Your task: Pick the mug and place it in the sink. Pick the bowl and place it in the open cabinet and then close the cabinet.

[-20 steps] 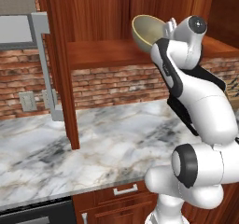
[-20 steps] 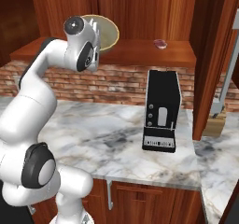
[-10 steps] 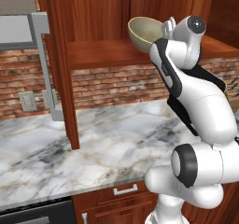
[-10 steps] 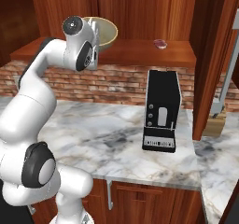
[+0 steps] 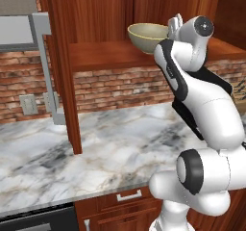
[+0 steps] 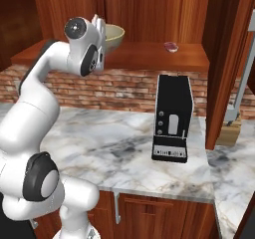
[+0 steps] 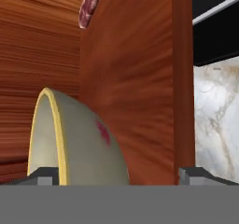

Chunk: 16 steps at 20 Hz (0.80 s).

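Cabinet (image 5: 62, 71), reddish-brown wood, door open at left; bowl (image 5: 148, 35), olive-beige with pale yellow rim, upright on the inner shelf (image 5: 103, 57). Gripper (image 7: 120, 175) just right of the bowl, jaws spread wide, one fingertip at the rim, nothing clamped. Black appliance (image 6: 172, 117) on the marble tabletop (image 6: 124, 148) further right.

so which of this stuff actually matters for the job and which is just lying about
Part of the job:
- bowl, sitting on the shelf
- cabinet, doors open
- pincer, open beside the bowl

Just lying about:
- black coffee machine on the marble counter
- small dark-red thing farther along the shelf; too small to tell what it is
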Tool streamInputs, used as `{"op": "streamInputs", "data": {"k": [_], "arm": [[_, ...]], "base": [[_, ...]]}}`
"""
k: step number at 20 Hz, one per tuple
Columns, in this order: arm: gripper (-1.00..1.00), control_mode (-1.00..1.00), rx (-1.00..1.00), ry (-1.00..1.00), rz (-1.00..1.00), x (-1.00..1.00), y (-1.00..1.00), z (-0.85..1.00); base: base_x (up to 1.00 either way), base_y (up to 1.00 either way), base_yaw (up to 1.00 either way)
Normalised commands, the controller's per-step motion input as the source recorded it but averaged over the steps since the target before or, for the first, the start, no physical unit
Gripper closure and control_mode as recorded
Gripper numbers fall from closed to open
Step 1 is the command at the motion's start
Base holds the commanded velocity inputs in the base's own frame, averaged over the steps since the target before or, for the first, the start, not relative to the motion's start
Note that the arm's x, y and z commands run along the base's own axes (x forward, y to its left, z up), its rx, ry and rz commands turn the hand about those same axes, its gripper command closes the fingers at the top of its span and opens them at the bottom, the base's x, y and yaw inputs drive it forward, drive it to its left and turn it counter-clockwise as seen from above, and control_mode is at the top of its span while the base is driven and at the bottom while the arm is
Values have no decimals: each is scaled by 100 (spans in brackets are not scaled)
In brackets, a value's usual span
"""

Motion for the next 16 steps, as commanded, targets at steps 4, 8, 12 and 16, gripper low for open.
{"op": "streamInputs", "data": {"k": [4,8,12,16], "arm": [[-100,-100,0,-11,0,0,0,47],[-100,-100,0,-6,0,-1,0,23],[-100,-100,1,-5,0,-47,0,0],[-100,-100,1,-21,0,-70,-1,4]], "base": [[0,0,0],[0,0,0],[0,0,0],[0,0,0]]}}
